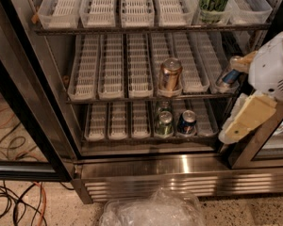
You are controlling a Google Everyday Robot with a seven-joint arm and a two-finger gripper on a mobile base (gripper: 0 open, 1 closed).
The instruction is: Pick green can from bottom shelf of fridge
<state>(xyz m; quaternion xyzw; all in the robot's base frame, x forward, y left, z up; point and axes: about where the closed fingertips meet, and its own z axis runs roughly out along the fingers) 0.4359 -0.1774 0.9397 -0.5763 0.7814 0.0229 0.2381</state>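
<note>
Two short green cans stand one behind the other in a lane of the bottom shelf (118, 136) of the fridge (179, 171); the front green can (163, 124) is in the middle and the second (164, 107) is behind it. A dark blue can (187, 122) stands just right of them. My gripper (240, 93), white with cream fingers, hangs at the right edge in front of the open fridge. It is open and empty, right of and slightly above the cans.
A copper can (170, 74) and a blue can (226, 79) sit on the middle rack. A tall green-and-black can (215, 1) is on the top rack. A black door frame (28, 102) slants at left. Cables (14, 201) and a clear plastic bag (153, 211) lie on the floor.
</note>
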